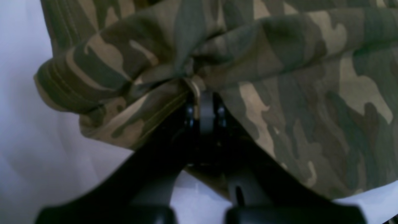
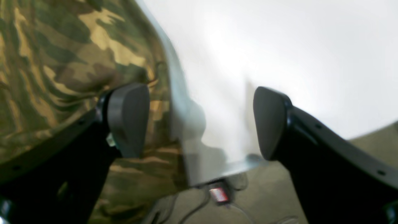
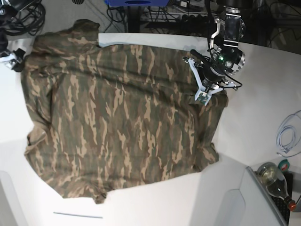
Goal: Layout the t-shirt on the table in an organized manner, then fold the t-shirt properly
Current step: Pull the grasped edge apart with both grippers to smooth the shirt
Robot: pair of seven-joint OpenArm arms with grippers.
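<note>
The camouflage t-shirt (image 3: 117,117) lies spread over the white table (image 3: 263,94), its far left part reaching the table's edge. My left gripper (image 1: 200,93) is shut on a bunched fold of the t-shirt (image 1: 279,93); in the base view this left gripper (image 3: 205,92) is at the cloth's right edge. My right gripper (image 2: 199,121) is open with only air between its pads. Its left pad hangs over the t-shirt (image 2: 62,62), its right pad over bare table (image 2: 279,46). In the base view only a bit of the right gripper (image 3: 13,58) shows at the far left.
A bottle (image 3: 273,180) and a coiled white cable (image 3: 287,134) lie at the table's right side. A grey box corner (image 3: 235,197) sits at the front right. Beyond the table edge, cables and a small red device (image 2: 219,194) lie on the floor.
</note>
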